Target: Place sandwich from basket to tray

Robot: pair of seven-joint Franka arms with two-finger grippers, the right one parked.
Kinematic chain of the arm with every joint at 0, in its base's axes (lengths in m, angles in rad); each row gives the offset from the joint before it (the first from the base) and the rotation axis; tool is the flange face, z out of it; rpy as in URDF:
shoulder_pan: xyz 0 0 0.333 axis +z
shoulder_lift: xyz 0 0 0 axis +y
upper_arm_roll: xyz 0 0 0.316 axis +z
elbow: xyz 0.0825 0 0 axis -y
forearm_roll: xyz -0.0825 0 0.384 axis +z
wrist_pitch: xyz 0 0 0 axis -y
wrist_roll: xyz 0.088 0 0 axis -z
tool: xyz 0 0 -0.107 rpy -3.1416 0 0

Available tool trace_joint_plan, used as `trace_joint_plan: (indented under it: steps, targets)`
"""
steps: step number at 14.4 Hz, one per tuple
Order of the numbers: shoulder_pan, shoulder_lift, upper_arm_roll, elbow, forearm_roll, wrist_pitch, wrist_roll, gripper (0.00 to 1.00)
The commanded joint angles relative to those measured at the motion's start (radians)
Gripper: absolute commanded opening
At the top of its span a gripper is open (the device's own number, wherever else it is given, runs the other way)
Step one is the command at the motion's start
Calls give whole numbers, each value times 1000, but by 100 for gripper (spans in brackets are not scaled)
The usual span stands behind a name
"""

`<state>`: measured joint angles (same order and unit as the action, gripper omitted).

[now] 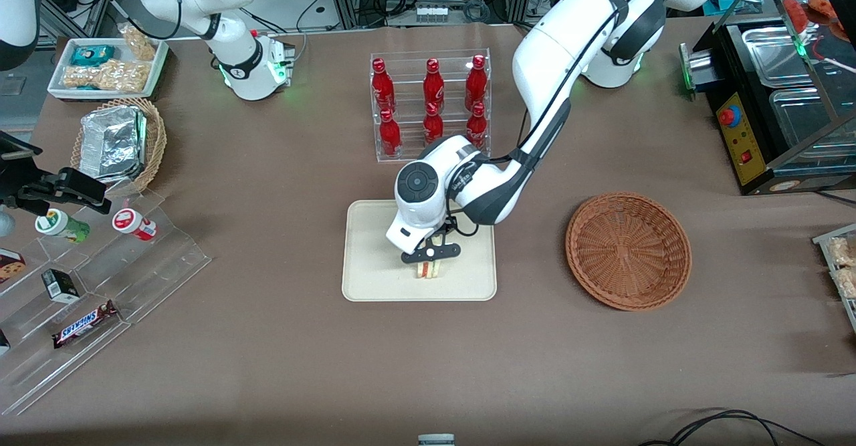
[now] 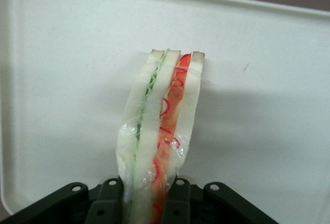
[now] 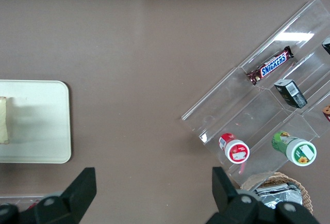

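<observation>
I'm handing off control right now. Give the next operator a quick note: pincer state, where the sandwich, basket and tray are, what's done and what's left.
Pincer: over the tray, shut on the sandwich, gripping one end of the wedge.
Sandwich: out of the basket, at the tray surface or just above it; contact can't be confirmed.
Basket: empty, beside the tray toward the working arm's end of the table.
Done: pick and carry.
Left: open the pincer, release the sandwich on the tray, lift clear.

The black claw (image 1: 431,257) sits over the cream-beige tray (image 1: 374,279), holding the sandwich (image 2: 160,131), which is pale bread with green and red-orange layers. The reddish-brown woven basket (image 1: 628,251) lies on the brown surface (image 1: 267,339) toward the working arm's end.
</observation>
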<state>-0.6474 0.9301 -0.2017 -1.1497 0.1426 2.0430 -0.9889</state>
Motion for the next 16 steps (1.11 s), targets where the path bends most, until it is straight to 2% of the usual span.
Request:
trace_joint_plan:
  steps: [1,4,6,10,12,14,16]
  targets:
    - [-6,9,16,41,18,14,-69,100]
    - [-1,-39,82,42,17,-47,-74,100]
    - [5,-103,88,41,11,-79,-74,100]
    - [118,-230,82,22,-5,-217,-53,100]
    - [162,-287,82,-10,-17,-248,25,100]
    - [256,-367,82,-42,-96,-349,149,100]
    - [329,-462,85,-123,-144,-434,257,100]
